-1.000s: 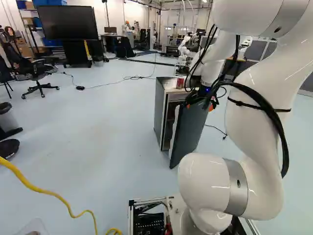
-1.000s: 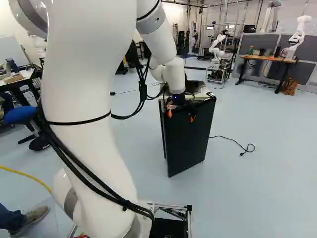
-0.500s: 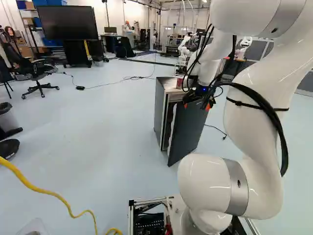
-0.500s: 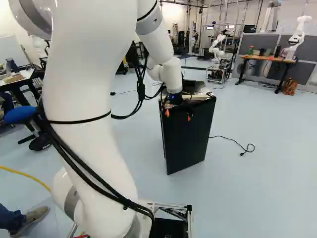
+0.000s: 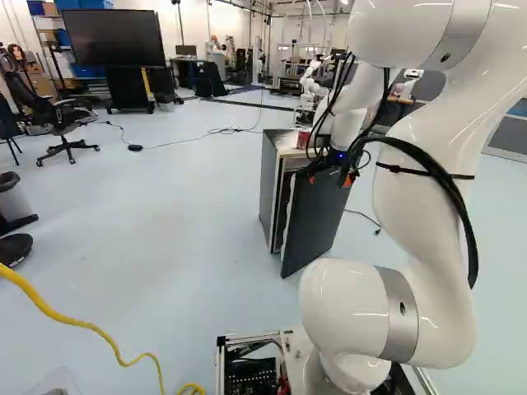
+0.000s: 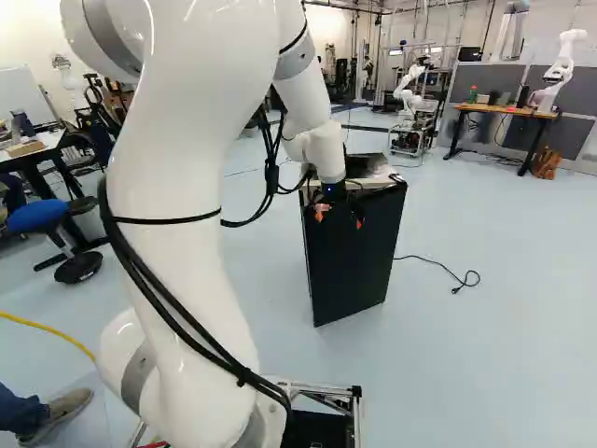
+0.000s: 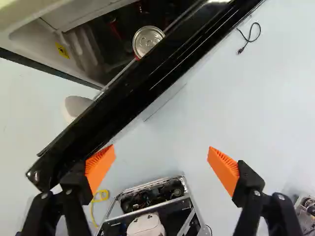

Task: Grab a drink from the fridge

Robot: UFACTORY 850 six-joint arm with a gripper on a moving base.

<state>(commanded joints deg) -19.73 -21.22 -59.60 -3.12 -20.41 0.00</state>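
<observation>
In the left base view my gripper (image 5: 329, 180) hangs at the top of the fridge door (image 5: 314, 218), outside it; the door stands ajar on the fridge (image 5: 268, 185). The gripper (image 7: 162, 165) is open in the wrist view, nothing between its fingers. One finger overlaps the near end of the black door edge (image 7: 115, 98); whether they touch I cannot tell. Beyond that edge, inside the fridge, a drink can (image 7: 147, 41) shows its silver lid. Other things in the dark interior are hard to make out. A red can (image 5: 303, 140) is on the fridge top.
A power cable (image 6: 446, 273) lies on the floor right of the fridge. A yellow cable (image 5: 78, 329) runs near the base. Office chair (image 5: 62, 123) and screen (image 5: 114, 39) stand farther left. Another robot (image 6: 409, 91) stands behind the fridge, and one more (image 6: 562, 63) at the back right.
The arm's upper links have shifted, while the gripper has moved only slightly at the door's top. The door's near lower corner has shifted a little toward the fridge body. The base has stayed put.
</observation>
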